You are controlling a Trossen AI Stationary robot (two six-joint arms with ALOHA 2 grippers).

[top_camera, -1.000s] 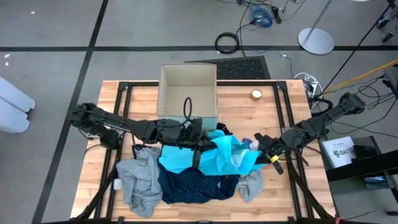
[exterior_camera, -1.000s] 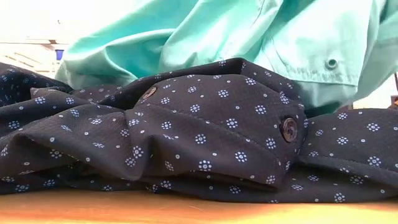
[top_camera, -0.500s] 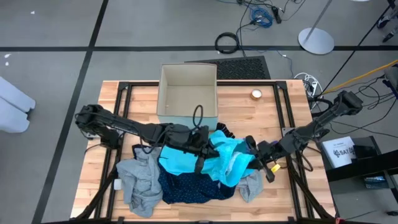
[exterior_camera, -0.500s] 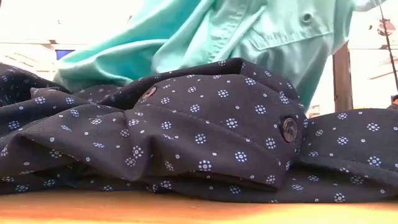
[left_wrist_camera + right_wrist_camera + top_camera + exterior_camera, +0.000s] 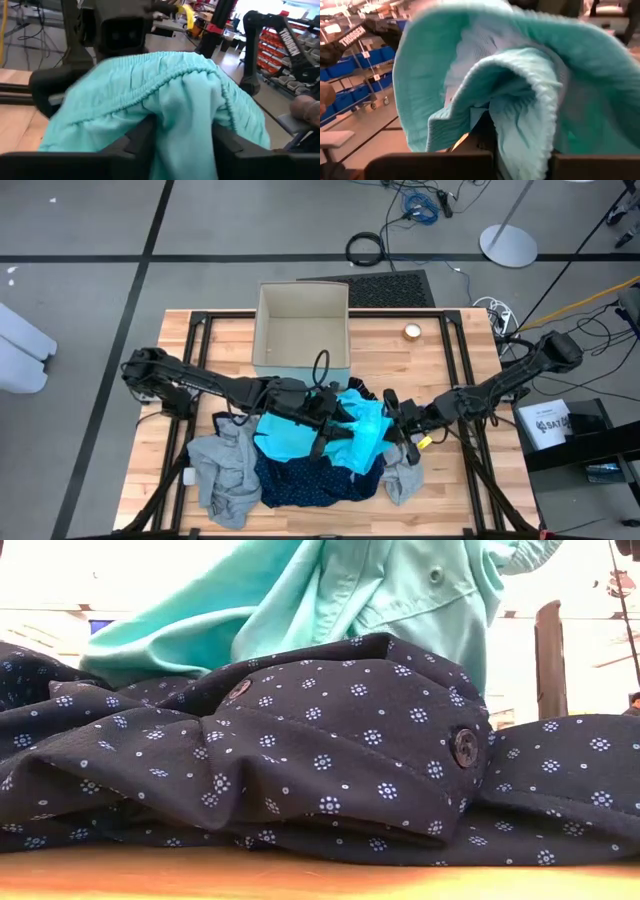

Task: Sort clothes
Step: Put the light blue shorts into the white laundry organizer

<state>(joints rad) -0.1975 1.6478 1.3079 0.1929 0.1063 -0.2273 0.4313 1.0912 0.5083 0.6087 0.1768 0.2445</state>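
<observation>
The turquoise garment (image 5: pixel 345 430) spans between the left tool (image 5: pixel 325 408) and the right tool (image 5: pixel 392 418), the left opening around its fabric and the right clamped closed on it, above the navy dotted garment (image 5: pixel 315 478).

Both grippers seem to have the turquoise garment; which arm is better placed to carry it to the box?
Left, probably. The left gripper is partly open around the turquoise garment just in front of the beige box; the right gripper grips its far edge, farther away.

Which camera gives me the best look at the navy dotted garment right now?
The low view: the navy dotted garment fills the foreground, buttons and folds plain. The high view shows much of it under the turquoise garment, which the right gripper holds. Both wrist views show only turquoise fabric.
</observation>
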